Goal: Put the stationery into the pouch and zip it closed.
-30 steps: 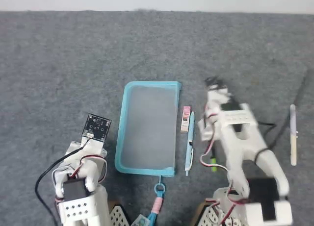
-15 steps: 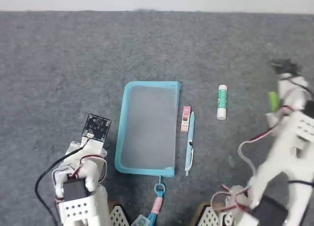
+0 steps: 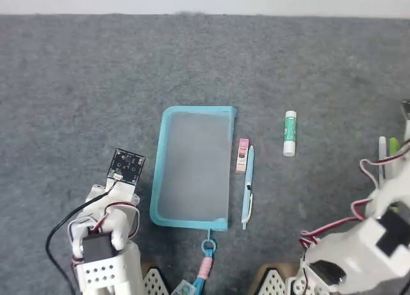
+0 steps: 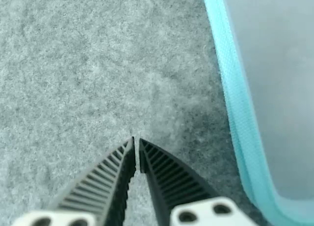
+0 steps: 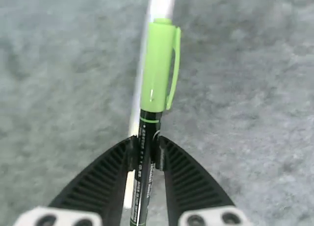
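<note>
- While the right gripper (image 5: 146,148) is clamped on the green pen (image 5: 158,64) far off to the right, set it down there, beside the white pen, and let go.
- Left gripper (image 4: 137,146), jaws together, sits just left of the pouch.

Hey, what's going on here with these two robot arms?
The arms are meant to pack stationery into a blue pouch and zip it. The right gripper is clamped on a green pen, far off to the pouch's right, by a white pen. The left gripper is shut on nothing, just beside the pouch's edge. An eraser, a blue pen and a glue stick lie to the pouch's right, not yet packed.
</note>
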Controlling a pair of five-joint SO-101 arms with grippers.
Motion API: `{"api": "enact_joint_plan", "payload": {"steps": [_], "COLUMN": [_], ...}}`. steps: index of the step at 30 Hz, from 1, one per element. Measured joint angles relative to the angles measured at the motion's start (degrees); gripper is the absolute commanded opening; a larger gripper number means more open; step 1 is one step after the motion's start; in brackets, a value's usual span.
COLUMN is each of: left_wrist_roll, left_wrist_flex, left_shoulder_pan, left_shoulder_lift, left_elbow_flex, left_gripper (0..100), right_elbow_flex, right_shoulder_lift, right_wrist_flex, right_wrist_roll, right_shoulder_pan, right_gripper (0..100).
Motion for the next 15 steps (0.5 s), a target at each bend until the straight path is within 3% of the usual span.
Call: {"api": "enact_joint_plan", "payload": {"steps": [5, 11, 15], "left_wrist_roll": [0.00, 0.00, 0.00], "left_wrist_flex": [0.00, 0.00, 0.00], "left_shoulder_pan": [0.00, 0.00, 0.00], "left_shoulder_lift": [0.00, 0.00, 0.00], "left_elbow_flex": [0.00, 0.00, 0.00], "left_gripper": [1, 1, 1], "right_elbow_flex": [-6.07, -6.77, -6.77], "right_shoulder_lift": [6.59, 10.11, 10.11], "right_wrist_flex": [0.00, -0.09, -0.09], "right_wrist_roll": [-0.26, -0.26, -0.44], "right_shoulder_pan": [1.58, 1.76, 1.76], "right_gripper": [1.4, 11.5, 12.0]}}
